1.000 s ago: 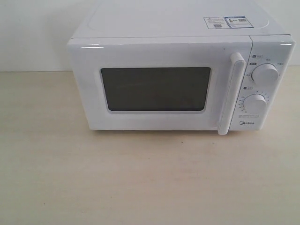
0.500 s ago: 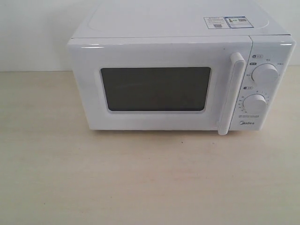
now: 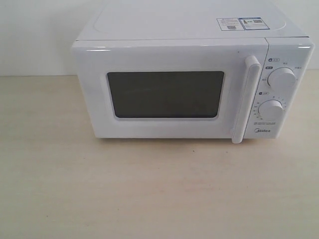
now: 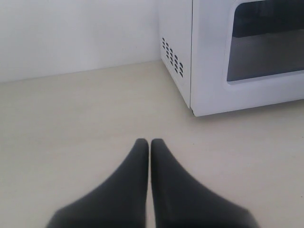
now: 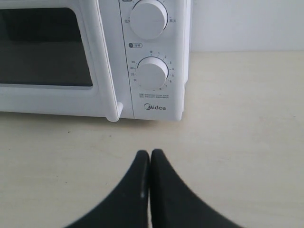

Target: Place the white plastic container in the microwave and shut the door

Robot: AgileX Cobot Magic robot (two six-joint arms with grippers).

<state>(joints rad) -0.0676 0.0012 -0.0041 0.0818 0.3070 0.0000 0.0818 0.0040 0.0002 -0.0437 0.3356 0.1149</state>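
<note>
Microwave (image 3: pixel 189 84) at rear of table (image 3: pixel 149 194), door (image 3: pixel 164 94) shut flush.
Pinched closed and empty: left gripper (image 4: pixel 150 142) and right gripper (image 5: pixel 150 153), each short of a microwave front corner; open table along the whole front edge.

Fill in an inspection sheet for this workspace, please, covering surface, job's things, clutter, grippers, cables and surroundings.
Surface: pale wood-grain table, one dark speck on it.
Job's things: microwave upright on the table; door shut, handle vertical; white plastic container not seen in any view, window too dark to show the inside.
Clutter: nothing seen.
Grippers: left gripper jaws shut, empty, near the microwave's vented side; right gripper jaws shut, empty, facing the control panel.
Cables: nothing seen.
Surroundings: plain white wall behind.
</note>
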